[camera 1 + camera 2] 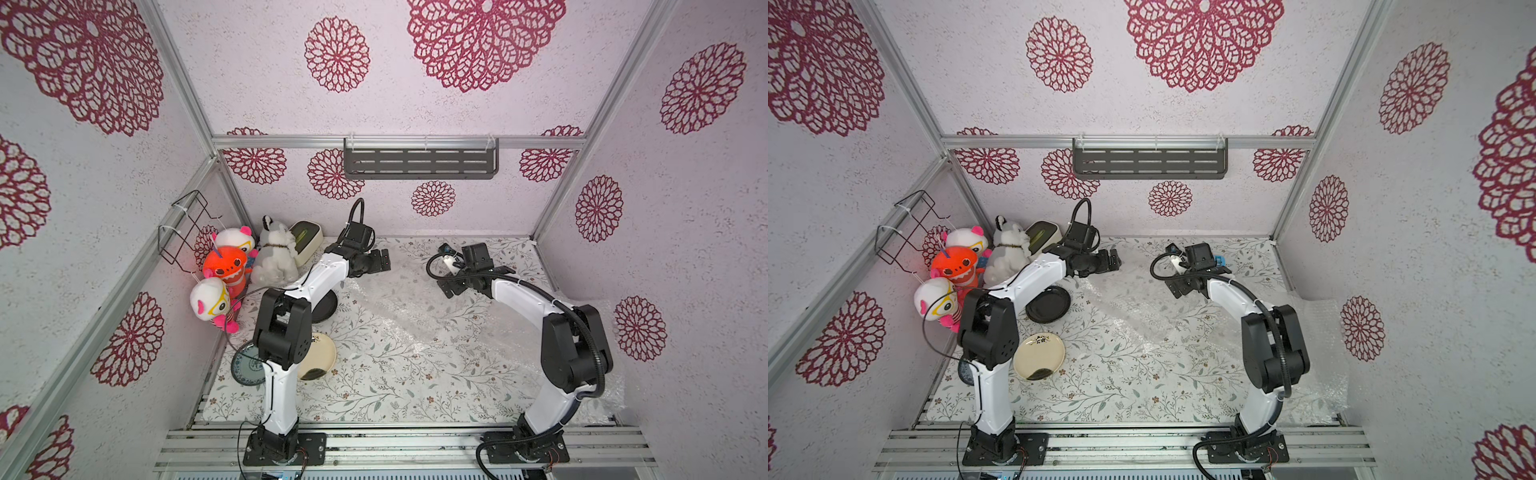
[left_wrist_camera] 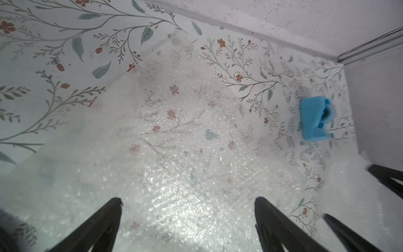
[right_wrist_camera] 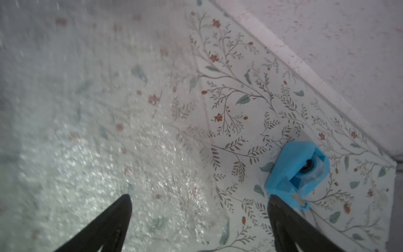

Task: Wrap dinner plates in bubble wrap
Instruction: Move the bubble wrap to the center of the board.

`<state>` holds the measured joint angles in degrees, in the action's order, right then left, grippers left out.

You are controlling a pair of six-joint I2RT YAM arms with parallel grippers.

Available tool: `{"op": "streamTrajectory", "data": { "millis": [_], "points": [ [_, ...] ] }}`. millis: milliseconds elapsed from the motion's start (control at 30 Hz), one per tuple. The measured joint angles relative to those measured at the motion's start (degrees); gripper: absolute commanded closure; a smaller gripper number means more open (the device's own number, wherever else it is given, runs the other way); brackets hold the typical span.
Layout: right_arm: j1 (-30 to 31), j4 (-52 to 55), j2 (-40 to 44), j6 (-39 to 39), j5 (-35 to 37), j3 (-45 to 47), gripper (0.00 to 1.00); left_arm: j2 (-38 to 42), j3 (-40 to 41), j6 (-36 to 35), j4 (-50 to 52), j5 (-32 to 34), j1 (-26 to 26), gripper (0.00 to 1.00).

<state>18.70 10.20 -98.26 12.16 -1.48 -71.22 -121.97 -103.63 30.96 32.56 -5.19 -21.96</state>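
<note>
A clear bubble wrap [image 1: 399, 299] sheet lies spread across the middle of the floral table, seen in both top views [image 1: 1129, 303]. At the left sit the dinner plates: a glossy black one [image 1: 1048, 305], a cream one [image 1: 1039, 356] and a grey-teal one [image 1: 247, 368], each partly hidden behind the left arm. My left gripper [image 1: 384, 262] hovers open over the sheet's far left part, with only wrap [image 2: 174, 141] below its fingers [image 2: 187, 199]. My right gripper [image 1: 446, 289] is open above the sheet's far right edge [image 3: 199, 196], holding nothing.
A blue tape dispenser [image 3: 298, 172] stands near the back right corner, close to the right gripper. Plush toys [image 1: 232, 266] and a cream box with a green top [image 1: 305, 237] crowd the back left. More bubble wrap [image 1: 1320, 316] is bunched along the right wall.
</note>
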Motion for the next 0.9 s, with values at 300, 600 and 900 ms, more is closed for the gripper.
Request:
{"op": "streamTrajectory", "data": {
  "millis": [300,600,900],
  "points": [
    [2.43,-6.27,3.58,-41.64,-6.73,12.87,0.01,-10.16,-4.66,2.32,7.06,2.82,4.66,0.02],
    [2.36,-3.85,-4.2,-46.14,-9.33,8.74,0.01,3.89,21.16,9.7,-0.02,-4.15,4.55,0.02],
    [-3.61,1.01,-11.17,-38.69,-9.22,1.05,0.01,14.29,33.92,17.35,-3.85,-8.5,-7.02,0.02]
  ]
}}
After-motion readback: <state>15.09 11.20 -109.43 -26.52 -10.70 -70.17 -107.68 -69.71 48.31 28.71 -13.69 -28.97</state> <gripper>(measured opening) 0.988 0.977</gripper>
